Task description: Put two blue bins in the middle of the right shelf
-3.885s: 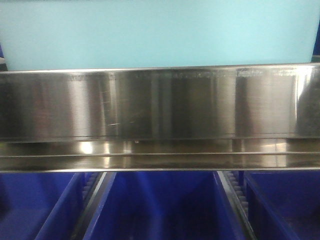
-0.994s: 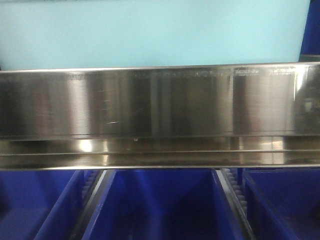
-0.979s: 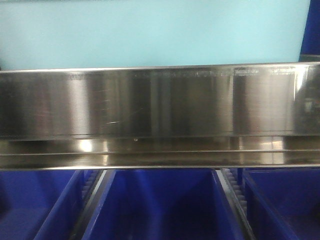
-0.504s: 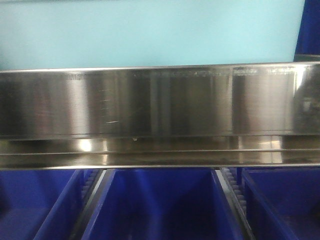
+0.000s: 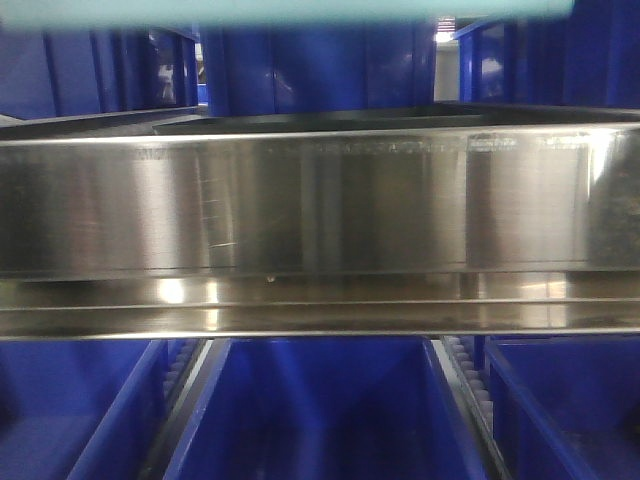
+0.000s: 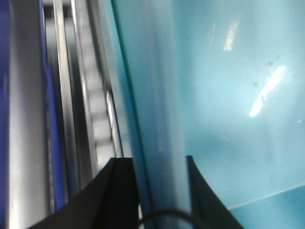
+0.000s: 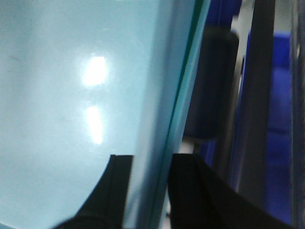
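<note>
Now the pale blue bin [image 5: 300, 10] hangs above the front rail [image 5: 320, 205] of the shelf it is being lifted from. Its long axis runs along the rail, and its bottom edge is well above the rail's top. The left gripper [image 6: 155, 164] and right gripper [image 7: 150, 162] each pinch one end wall between their jaws, neither arm nearer. The coming move looks like a further lift upward.

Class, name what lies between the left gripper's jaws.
The side wall of a pale blue bin fills that gap, as shown in the left wrist view.
</note>
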`<state>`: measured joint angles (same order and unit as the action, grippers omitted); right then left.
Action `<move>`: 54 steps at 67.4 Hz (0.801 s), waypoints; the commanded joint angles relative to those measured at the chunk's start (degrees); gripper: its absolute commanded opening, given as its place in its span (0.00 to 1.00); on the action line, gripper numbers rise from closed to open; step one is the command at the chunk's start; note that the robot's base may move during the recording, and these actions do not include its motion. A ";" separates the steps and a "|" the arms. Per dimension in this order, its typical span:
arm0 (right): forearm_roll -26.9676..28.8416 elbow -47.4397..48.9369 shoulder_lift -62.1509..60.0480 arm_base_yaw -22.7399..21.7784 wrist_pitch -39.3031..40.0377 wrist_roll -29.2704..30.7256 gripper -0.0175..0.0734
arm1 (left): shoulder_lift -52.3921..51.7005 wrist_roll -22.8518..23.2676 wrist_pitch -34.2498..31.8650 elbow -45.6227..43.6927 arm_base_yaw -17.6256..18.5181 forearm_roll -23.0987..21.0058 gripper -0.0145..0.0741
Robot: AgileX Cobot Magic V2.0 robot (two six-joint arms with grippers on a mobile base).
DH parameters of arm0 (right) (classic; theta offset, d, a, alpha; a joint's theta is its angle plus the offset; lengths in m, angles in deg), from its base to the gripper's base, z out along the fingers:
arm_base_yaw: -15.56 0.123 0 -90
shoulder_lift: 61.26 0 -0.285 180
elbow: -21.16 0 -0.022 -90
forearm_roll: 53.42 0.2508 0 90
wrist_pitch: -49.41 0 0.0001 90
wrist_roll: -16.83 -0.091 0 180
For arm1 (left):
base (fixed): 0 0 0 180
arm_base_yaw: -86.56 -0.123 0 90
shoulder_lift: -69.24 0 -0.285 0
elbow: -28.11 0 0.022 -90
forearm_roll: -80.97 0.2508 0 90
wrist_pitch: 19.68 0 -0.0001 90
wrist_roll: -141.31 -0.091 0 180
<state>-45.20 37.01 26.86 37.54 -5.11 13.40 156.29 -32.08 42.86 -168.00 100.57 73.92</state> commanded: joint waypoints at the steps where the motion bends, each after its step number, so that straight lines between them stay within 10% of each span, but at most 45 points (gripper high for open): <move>1: -0.03 4.33 -1.29 -0.17 2.25 1.36 0.02 | -2.12 -1.09 -4.49 -4.48 -0.01 -1.89 0.04; 54: -0.03 6.86 -1.51 -0.17 1.81 1.36 0.02 | -2.02 -1.09 -1.35 -7.86 -0.01 -1.78 0.04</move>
<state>-45.77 43.16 26.25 37.54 -6.63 13.28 155.50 -32.08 44.66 -174.78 100.57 74.13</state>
